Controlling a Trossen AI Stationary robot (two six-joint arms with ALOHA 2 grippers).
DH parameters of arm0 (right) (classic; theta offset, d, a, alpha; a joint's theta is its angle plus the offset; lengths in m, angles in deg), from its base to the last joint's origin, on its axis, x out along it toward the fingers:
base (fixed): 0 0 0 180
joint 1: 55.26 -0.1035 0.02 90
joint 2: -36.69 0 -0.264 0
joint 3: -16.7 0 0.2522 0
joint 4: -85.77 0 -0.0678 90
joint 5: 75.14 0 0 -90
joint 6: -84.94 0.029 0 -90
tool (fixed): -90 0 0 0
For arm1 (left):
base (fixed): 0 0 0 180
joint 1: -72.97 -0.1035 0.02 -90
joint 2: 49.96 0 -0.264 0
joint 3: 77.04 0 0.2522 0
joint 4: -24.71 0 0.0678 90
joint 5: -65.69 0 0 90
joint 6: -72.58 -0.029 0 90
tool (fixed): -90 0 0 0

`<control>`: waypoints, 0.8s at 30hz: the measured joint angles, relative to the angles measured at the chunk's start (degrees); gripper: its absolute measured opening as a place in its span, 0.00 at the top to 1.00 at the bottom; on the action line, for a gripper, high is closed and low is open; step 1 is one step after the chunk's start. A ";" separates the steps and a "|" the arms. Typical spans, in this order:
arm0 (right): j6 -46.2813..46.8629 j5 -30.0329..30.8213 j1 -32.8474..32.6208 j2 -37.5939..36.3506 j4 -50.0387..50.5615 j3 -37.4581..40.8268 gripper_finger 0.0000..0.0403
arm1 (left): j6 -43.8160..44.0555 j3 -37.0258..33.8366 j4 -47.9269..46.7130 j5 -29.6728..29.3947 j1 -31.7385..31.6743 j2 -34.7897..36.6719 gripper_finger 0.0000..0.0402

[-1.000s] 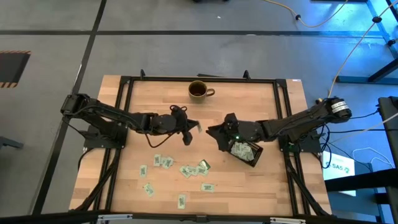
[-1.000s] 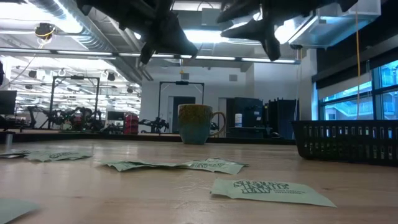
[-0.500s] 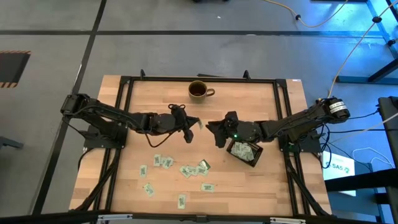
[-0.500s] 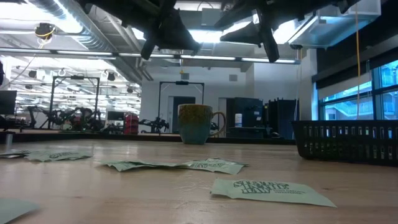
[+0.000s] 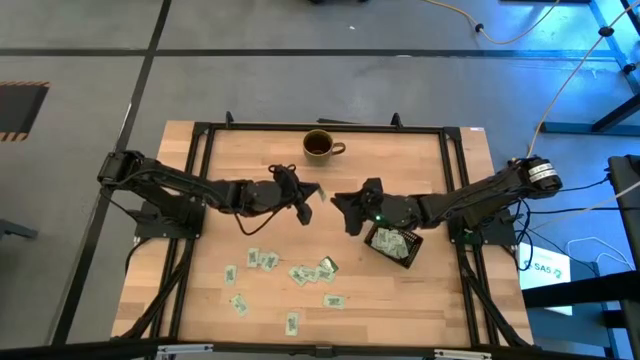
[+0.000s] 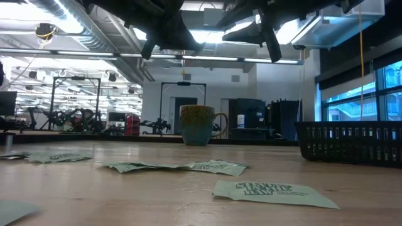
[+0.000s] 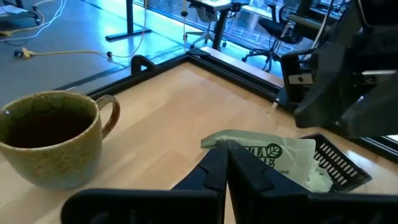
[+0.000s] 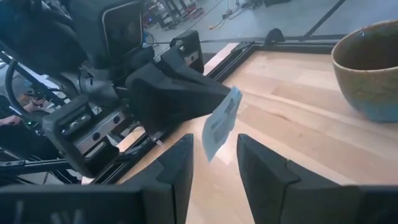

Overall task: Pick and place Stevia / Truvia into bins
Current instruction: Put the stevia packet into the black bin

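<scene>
My left gripper (image 5: 308, 203) hovers over the table's middle, shut on one pale green Stevia sachet (image 7: 273, 155). My right gripper (image 5: 343, 205) faces it from the right, open, its fingertips (image 8: 214, 155) a short way from the sachet (image 8: 221, 124) and not touching it. The black bin (image 5: 412, 252) stands under the right arm with several sachets inside. More sachets (image 5: 310, 270) lie flat on the wood toward the near edge. My left gripper pinches the sachet by one end (image 7: 239, 148) between its two shut fingertips. The fingers come nearly level from the table's left. The sachet is lifted clear of the table and sticks out beyond the tips toward my right gripper, standing on edge and tilted (image 8: 219, 127).
A brown mug (image 5: 320, 146) stands near the far edge, just beyond both grippers. The black frame rail (image 5: 320, 127) runs around the tabletop. Bare wood lies between the mug and the scattered sachets (image 6: 188, 167).
Both grippers have swung a little toward the table's far edge while their arms stayed in place. The held sachet went with my left gripper, toward the mug. Neither gripper has opened or shut.
</scene>
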 joint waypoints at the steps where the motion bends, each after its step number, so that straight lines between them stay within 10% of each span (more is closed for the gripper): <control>1: 0.00 -0.02 0.00 0.35 -0.39 0.00 0.68 | 0.00 0.00 0.00 -0.02 -0.08 0.00 0.99; 24: 1.97 7.44 0.00 7.53 11.56 -11.39 0.68 | -0.52 -0.01 0.43 0.48 -0.39 0.00 0.99</control>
